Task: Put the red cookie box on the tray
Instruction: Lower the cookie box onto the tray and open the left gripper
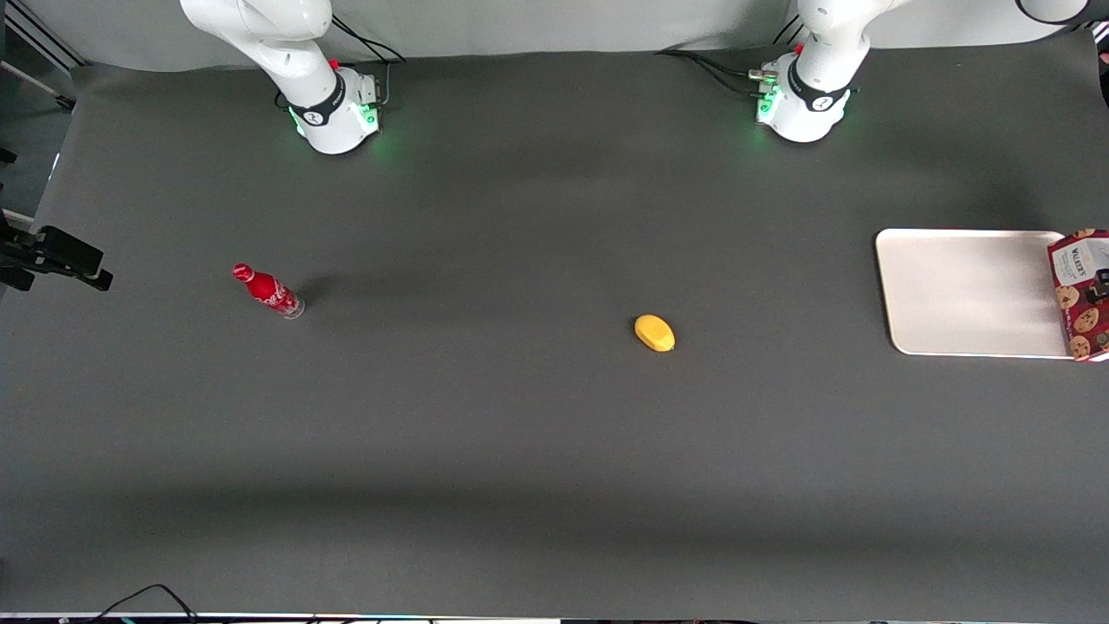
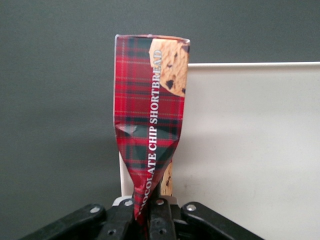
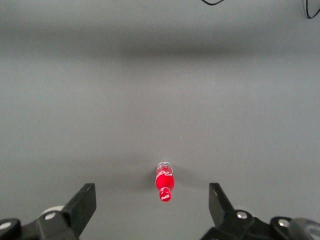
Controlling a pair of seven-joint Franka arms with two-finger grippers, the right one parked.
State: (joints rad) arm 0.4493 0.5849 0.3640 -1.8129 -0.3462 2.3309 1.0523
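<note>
The red cookie box (image 2: 150,100), tartan red with cookie pictures, is pinched at its crumpled end by my left gripper (image 2: 147,210), which is shut on it. In the front view the red cookie box (image 1: 1079,295) sits at the picture's edge, at the working arm's end of the table. It overlaps the outer short edge of the cream-white tray (image 1: 962,295). A dark bit of the gripper (image 1: 1100,284) shows on the box. From the wrist, the box stands along the tray (image 2: 250,150) edge, partly over the tray and partly over the dark table.
A yellow oval object (image 1: 654,333) lies on the table mid-way, nearer the front camera than the tray. A small red soda bottle (image 1: 267,290) stands toward the parked arm's end, also seen as the bottle (image 3: 165,182) from the right wrist.
</note>
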